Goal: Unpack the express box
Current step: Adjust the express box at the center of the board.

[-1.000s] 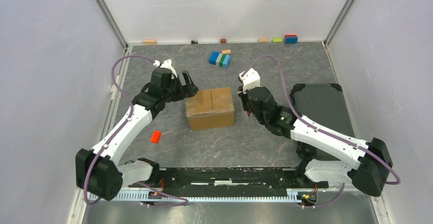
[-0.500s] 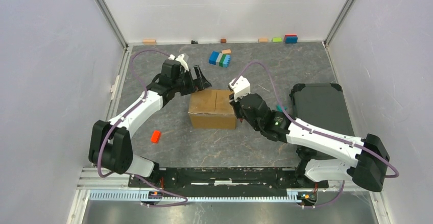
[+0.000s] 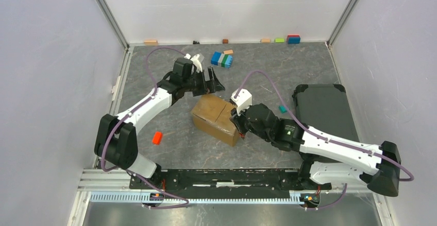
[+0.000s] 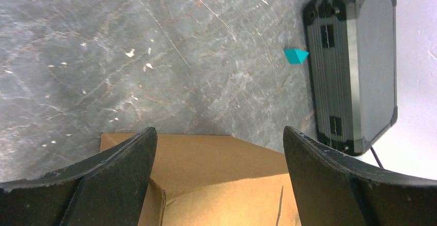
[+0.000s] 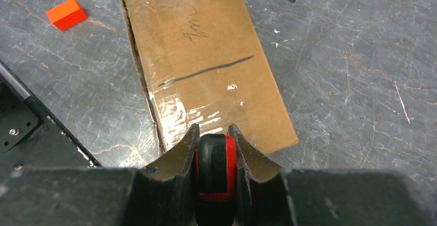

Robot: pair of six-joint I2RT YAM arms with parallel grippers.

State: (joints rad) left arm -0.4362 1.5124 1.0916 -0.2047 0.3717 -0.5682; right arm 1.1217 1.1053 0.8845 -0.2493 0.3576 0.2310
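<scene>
On the table (image 3: pixel 180 133), express box (image 3: pixel 215 117) skewed, flaps shut.
From above: left gripper (image 3: pixel 215 83) spread wide just past the box's far end, right gripper (image 3: pixel 238 129) at its right edge; red block (image 3: pixel 157 137) to the left, black case (image 3: pixel 322 107) to the right. From the left wrist: jaws far apart, gripping nothing, cardboard below between them. From the right wrist: fingers (image 5: pixel 180 154) clamped on a black-and-red object (image 5: pixel 216 169), taped box top just beyond.

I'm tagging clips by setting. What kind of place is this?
Probably a lab test cell for robot manipulation: plain white panels wall in a grey tabletop, two robot arms are bolted to a rail at its near edge, and toy blocks lie scattered around the express box.
</scene>
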